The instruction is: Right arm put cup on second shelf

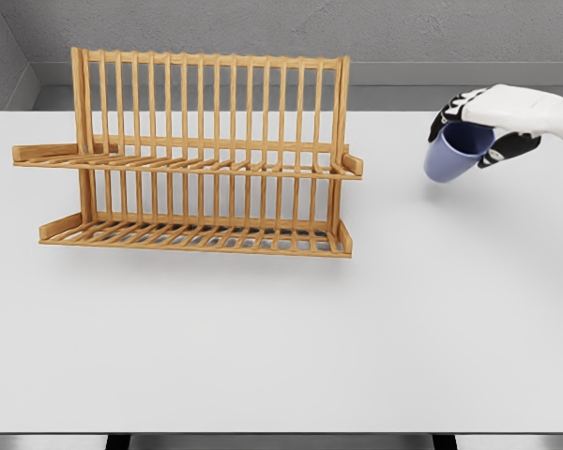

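Sim test bench (white table (263,356), grey walls (263,28))

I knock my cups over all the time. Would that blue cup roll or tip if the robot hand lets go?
Probably yes. The blue cup is tilted in the right robot hand, open mouth facing up toward the camera, so released now it would likely topple. Its round sides suggest it could roll across the smooth white table. It looks stiff, not squishy.
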Available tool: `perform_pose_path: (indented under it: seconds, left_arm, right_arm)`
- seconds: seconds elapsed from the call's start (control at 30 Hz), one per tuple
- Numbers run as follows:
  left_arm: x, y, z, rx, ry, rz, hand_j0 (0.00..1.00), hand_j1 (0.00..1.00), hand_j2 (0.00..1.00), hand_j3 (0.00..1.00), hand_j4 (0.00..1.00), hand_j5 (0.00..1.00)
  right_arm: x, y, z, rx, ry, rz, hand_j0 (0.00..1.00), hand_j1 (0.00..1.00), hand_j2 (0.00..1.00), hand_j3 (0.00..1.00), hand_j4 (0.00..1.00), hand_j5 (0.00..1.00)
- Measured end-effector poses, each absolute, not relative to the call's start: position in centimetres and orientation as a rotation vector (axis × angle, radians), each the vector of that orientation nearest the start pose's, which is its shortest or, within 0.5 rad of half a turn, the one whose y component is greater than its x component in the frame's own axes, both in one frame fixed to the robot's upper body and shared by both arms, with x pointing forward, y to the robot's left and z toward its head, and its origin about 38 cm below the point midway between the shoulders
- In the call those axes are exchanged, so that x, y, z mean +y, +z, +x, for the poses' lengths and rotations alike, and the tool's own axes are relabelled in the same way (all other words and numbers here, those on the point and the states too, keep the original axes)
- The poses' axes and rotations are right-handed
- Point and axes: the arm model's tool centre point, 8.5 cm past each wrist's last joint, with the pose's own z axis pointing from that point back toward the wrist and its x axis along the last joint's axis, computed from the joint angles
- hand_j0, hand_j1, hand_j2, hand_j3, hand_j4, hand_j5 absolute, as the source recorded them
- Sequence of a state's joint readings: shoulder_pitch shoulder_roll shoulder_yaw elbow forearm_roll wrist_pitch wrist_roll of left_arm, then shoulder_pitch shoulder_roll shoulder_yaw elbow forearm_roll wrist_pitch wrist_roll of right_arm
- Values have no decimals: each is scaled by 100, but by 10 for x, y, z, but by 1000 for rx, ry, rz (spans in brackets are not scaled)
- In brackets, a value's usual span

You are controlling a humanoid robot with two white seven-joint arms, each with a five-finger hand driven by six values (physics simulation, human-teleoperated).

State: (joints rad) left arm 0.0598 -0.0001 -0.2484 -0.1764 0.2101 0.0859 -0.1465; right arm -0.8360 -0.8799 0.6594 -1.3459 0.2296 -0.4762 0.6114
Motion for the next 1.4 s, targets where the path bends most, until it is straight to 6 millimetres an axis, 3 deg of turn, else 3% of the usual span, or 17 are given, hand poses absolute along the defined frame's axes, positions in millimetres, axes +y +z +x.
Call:
perform_pose_path:
  seconds: [0.23,0.47,0.73,1.1,1.4]
  left_arm:
    - [245,-264,11,-21,-42,-99,100,100,100,100,100,100]
    - [245,-264,11,-22,-41,-99,100,100,100,100,100,100]
    - [245,-264,11,-22,-41,-99,100,100,100,100,100,100]
    - [245,-264,11,-22,-41,-99,100,100,100,100,100,100]
    - [245,-264,11,-22,-41,-99,100,100,100,100,100,100]
  right_arm:
    - [-342,309,460,-1397,1948,-554,65,65,65,65,65,65]
    - [-318,332,444,-1471,2030,-593,64,64,64,64,64,64]
    - [-290,344,428,-1543,2111,-593,65,65,65,65,65,65]
    - [-271,358,417,-1610,2155,-605,65,65,65,65,65,65]
    - [-245,368,410,-1709,2195,-587,65,65,65,65,65,65]
